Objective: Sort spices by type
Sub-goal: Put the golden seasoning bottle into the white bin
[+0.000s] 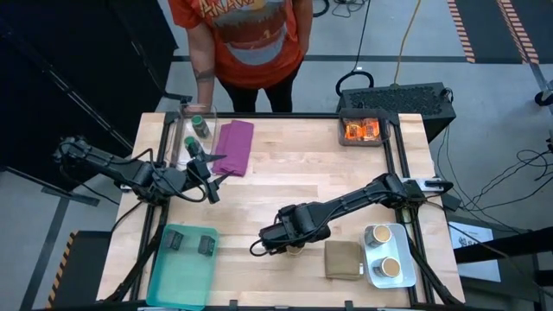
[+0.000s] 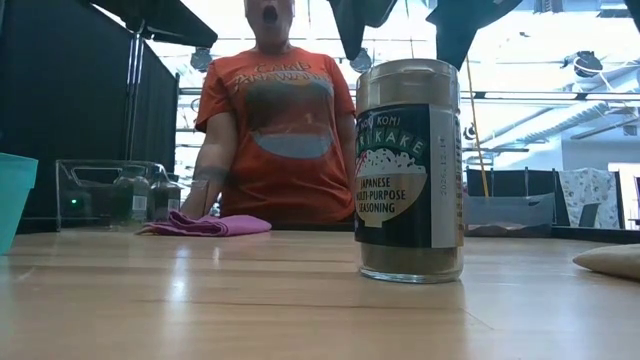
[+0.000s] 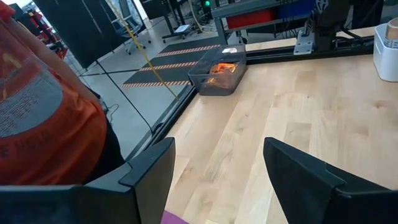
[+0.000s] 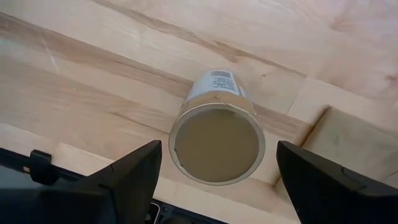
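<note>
We see the right gripper (image 4: pixel 214 171) poised directly above an upright seasoning jar (image 4: pixel 216 127) (tan lid, dark label) on the tabletop (image 1: pixel 294 173), jaws spread wide to either side of the lid and holding nothing. The jar (image 2: pixel 409 170) stands just left of the olive cloth (image 1: pixel 343 259). Right of that cloth, a white tray (image 1: pixel 386 251) carries two tan-topped jars (image 1: pixel 378 234). Far left of the cloth, the left gripper (image 3: pixel 217 174) hovers by the purple cloth (image 1: pixel 233 145), jaws partly open and empty. A teal tray (image 1: pixel 181 268) holds two dark blocks (image 1: pixel 174 240); a bin (image 1: pixel 362 131) holds orange packets (image 1: pixel 363 130).
</note>
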Available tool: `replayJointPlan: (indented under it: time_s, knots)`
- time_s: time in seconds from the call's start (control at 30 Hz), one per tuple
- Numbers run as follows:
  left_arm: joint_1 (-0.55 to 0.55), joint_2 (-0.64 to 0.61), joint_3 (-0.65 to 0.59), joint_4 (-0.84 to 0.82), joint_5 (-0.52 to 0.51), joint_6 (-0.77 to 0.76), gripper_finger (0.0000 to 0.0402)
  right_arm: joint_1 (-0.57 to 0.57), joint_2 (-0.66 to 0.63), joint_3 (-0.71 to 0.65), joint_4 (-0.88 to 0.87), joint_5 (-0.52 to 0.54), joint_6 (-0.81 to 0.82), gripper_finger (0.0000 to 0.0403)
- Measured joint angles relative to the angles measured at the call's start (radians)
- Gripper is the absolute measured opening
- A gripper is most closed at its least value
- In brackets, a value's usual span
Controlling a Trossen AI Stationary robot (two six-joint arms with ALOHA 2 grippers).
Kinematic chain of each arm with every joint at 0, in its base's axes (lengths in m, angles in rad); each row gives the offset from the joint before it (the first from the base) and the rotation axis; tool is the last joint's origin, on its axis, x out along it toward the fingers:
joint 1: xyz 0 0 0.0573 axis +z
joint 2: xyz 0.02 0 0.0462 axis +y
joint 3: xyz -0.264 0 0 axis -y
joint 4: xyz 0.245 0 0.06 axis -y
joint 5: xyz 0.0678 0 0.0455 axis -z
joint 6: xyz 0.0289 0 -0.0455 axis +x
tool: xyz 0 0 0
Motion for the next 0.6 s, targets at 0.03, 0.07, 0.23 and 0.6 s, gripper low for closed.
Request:
replayJointPlan:
  time_s: [0.03, 0.07, 0.23, 0.6]
  knots:
    - [0.0, 0.0, 0.0, 0.0, 0.0, 0.0, 0.0251, 0.0, 0.0, 0.0, 0.001, 0.001, 0.004, 0.0302]
    - [0.0, 0.0, 0.0, 0.0, 0.0, 0.0, 0.0251, 0.0, 0.0, 0.0, 0.003, 0.002, 0.005, 0.0302]
    - [0.0, 0.0, 0.0, 0.0, 0.0, -0.004, 0.0251, 0.001, 0.0, 0.0, 0.01, 0.02, 0.009, 0.0302]
    - [0.0, 0.0, 0.0, -0.001, 0.0, -0.021, 0.0251, 0.006, 0.0, 0.0, 0.022, 0.053, 0.042, 0.0302]
